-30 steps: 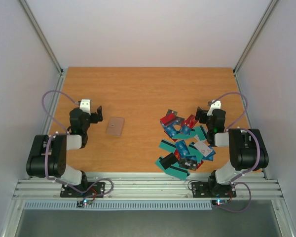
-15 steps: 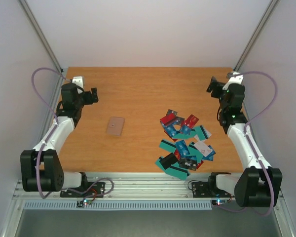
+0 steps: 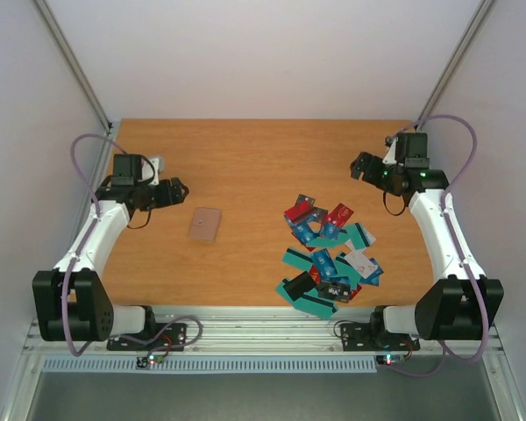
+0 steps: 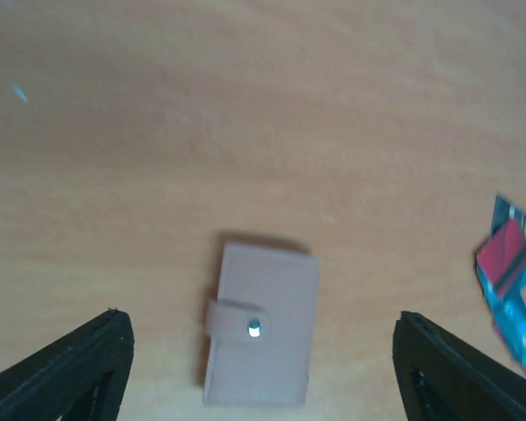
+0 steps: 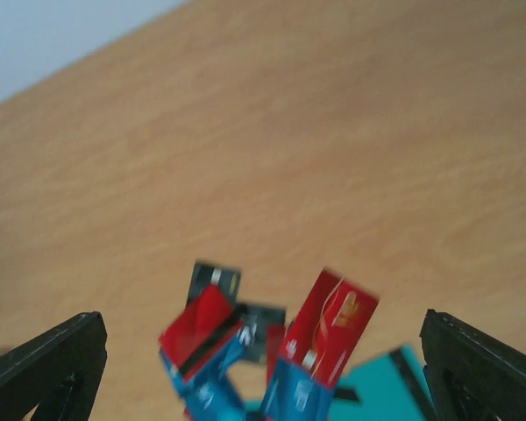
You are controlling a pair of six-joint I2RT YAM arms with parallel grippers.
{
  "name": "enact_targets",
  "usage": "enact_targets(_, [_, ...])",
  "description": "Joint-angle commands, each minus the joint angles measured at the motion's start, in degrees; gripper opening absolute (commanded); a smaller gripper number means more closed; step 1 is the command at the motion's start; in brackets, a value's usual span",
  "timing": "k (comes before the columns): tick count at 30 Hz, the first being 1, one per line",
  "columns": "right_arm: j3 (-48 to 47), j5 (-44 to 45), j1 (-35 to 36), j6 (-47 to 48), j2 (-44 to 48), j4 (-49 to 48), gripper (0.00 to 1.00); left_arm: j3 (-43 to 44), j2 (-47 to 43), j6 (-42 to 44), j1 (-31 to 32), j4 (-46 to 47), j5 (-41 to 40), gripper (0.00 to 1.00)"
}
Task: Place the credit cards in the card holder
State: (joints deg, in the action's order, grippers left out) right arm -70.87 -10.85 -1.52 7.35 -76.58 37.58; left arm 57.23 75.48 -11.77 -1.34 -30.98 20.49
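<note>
**Inspector:** State of the left gripper [image 3: 177, 189]?

**Examiner:** It is recorded as closing. In its wrist view both fingers [image 4: 70, 368] are seen wide apart at the lower corners, and nothing is held between them. It is held above the table [image 3: 245, 149], near the left edge.

**Inspector:** Position of the card holder [image 3: 205, 224]?

**Examiner:** It is found lying flat in the left half of the table, just beside the left gripper on the side away from the left edge, and is not touched by it. The tan face is turned up. A short strap with a small metal stud is seen on that face.

**Inspector:** The right gripper [image 3: 359, 167]?

**Examiner:** It is recorded as open and unloaded, its fingers spread to the lower corners of its wrist view. It is held near the right edge, toward the far right corner.

**Inspector:** The credit cards [image 3: 329, 259]?

**Examiner:** They are noted as a loose, overlapping heap in the right half, reaching to the near edge and well apart from the card holder. Teal predominates, and red and blue cards are seen at the far end of the heap, nearest the right gripper.
</note>
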Motion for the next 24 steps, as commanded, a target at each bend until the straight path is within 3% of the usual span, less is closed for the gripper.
enact_targets(1, [0.69,-6.92,3.03,-2.99,2.1,10.19,0.99,-1.47,0.91,-2.58,0.75,-9.62,6.62,0.78])
enact_targets(10, [3.98,-7.25,8.29,-3.32,3.01,12.82,0.98,-1.54,10.86,-7.2,4.7,-12.44,4.87,0.59])
enact_targets(18, [3.93,-7.13,8.73,-1.71,2.92,14.85,0.99,0.33,17.82,-8.03,5.37,-13.76,0.0,0.56])
enact_targets(24, [4.29,-7.06,8.73,-1.47,2.59,15.18,0.98,0.11,22.27,-7.61,5.44,-11.59,1.67,0.5])
